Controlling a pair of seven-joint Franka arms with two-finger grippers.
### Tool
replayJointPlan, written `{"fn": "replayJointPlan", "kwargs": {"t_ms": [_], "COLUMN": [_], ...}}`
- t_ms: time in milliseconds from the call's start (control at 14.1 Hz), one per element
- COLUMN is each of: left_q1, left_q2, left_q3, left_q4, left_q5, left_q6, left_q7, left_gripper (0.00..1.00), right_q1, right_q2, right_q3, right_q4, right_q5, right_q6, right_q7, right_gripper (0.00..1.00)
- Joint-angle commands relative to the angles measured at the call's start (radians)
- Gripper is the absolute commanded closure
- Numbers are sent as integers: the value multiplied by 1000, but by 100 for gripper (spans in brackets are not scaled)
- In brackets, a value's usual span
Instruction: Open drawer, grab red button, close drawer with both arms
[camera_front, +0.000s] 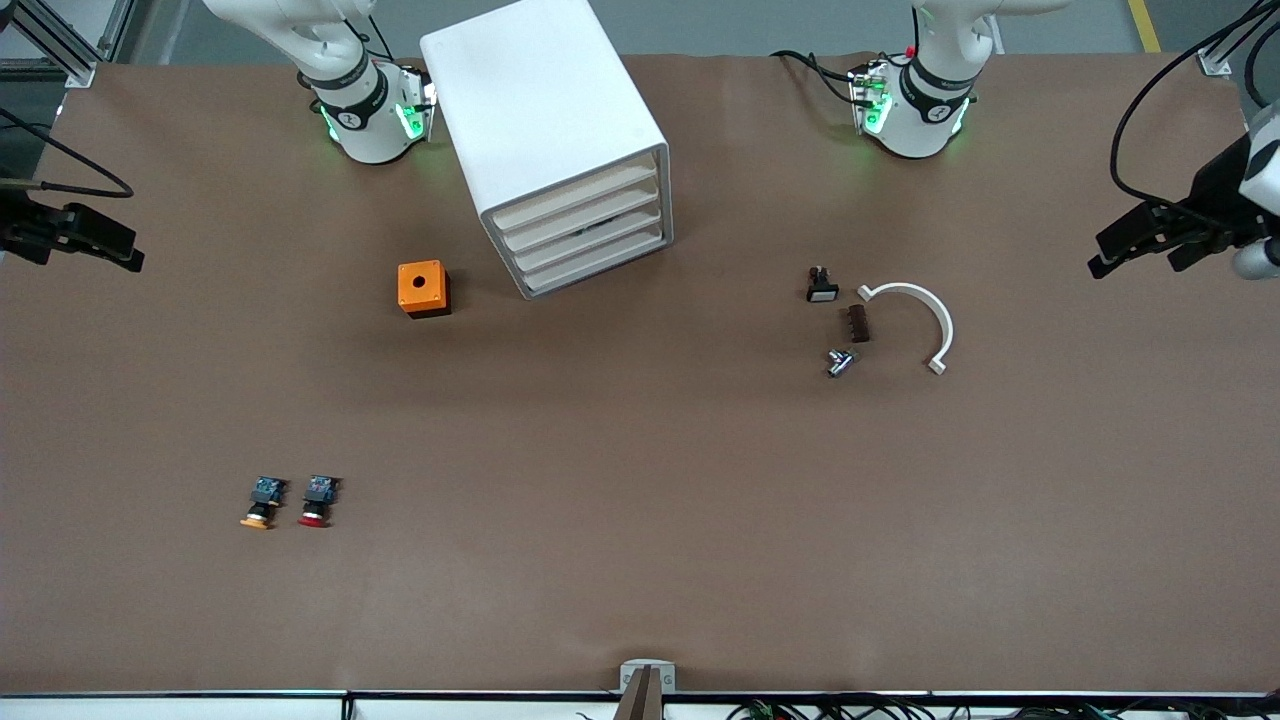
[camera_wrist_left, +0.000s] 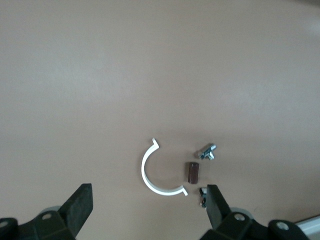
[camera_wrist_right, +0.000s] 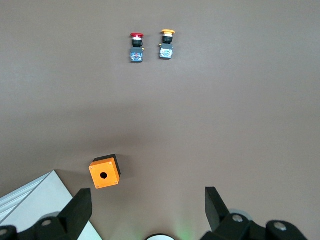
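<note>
Both arms moving at table ends, left gripper (camera_wrist_left: 147, 212) and right gripper (camera_wrist_right: 148, 210) spread. White four-drawer plastic cabinet (camera_front: 556, 150) shut; square to the handle first. Red-capped button (camera_front: 318, 499) sits near the front edge.

A brown surface (camera_front: 640, 520) carries a white drawer cabinet (camera_front: 548, 140), an orange box (camera_front: 423, 288), two push-buttons (camera_front: 317, 500) (camera_front: 262, 502), a white clamp (camera_front: 915, 320) and small hardware (camera_front: 840, 362).

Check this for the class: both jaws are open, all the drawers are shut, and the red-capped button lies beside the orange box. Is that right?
One detail is wrong. The red-capped button lies beside the orange-capped button, well nearer the front camera than the orange box, as the front view shows. The rest stands: the left gripper and right gripper are open, and the drawer unit looks shut.
</note>
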Motion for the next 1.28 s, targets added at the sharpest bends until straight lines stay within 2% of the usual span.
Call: {"fn": "replayJointPlan", "kwargs": {"t_ms": [0, 142, 283, 496, 638, 921, 1205], "left_q1": [-2, -4, -4, -11, -15, -13, -18], "left_q2": [89, 149, 149, 151, 151, 147, 138], "left_q3": [5, 5, 4, 3, 2, 0, -21], "left_q4": [134, 210, 218, 217, 218, 229, 235], "left_q5": [22, 22, 22, 34, 42, 43, 43], "left_q6": [-12, -41, -47, -47, -56, -101, -118], "left_q7": [10, 8, 10, 11, 11, 89, 64], "left_gripper": [0, 0, 0, 0, 0, 0, 0], "right_q1": [7, 4, -9, -18, -16, 8, 7], "right_q2": [-5, -5, -19, -116, -151, -152, -152], "right_q3": [1, 2, -6, -6, -4, 4, 1], "right_q4": [-5, -16, -48, -187, -238, -232, -217], "right_q5": [12, 20, 77, 85, 85, 85, 85], "right_q6": [-12, -9, 8, 110, 140, 142, 143], "right_q7": [20, 21, 18, 20, 30, 56, 55], "right_gripper": [0, 0, 0, 0, 0, 0, 0]}}
